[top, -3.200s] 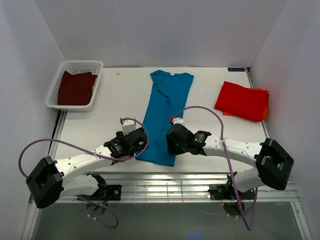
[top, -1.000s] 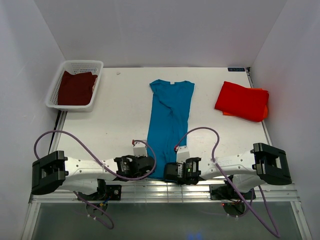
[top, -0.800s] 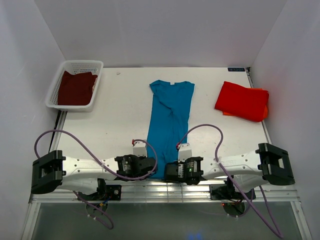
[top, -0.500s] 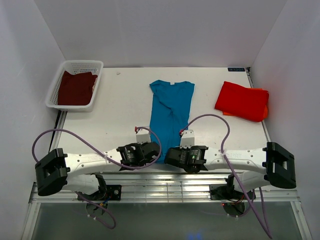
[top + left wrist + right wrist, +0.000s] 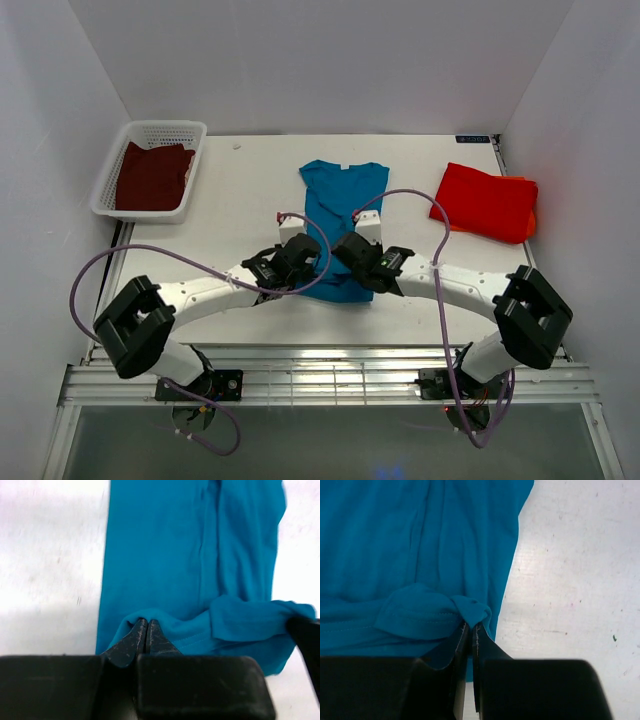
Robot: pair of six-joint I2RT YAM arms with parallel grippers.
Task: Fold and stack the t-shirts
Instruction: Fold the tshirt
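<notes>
The left end effector [image 5: 146,626] and right end effector [image 5: 470,628] clamp one teal t-shirt [image 5: 343,200]. One red t-shirt [image 5: 485,203] on an orange one lies rightward, one maroon t-shirt [image 5: 152,176] leftward.

Top camera looks down from the near edge; wrist cameras sit close over the teal shirt [image 5: 343,200] all share.

White mesh basket [image 5: 196,168] at the table's [image 5: 240,205] far-left corner
</notes>
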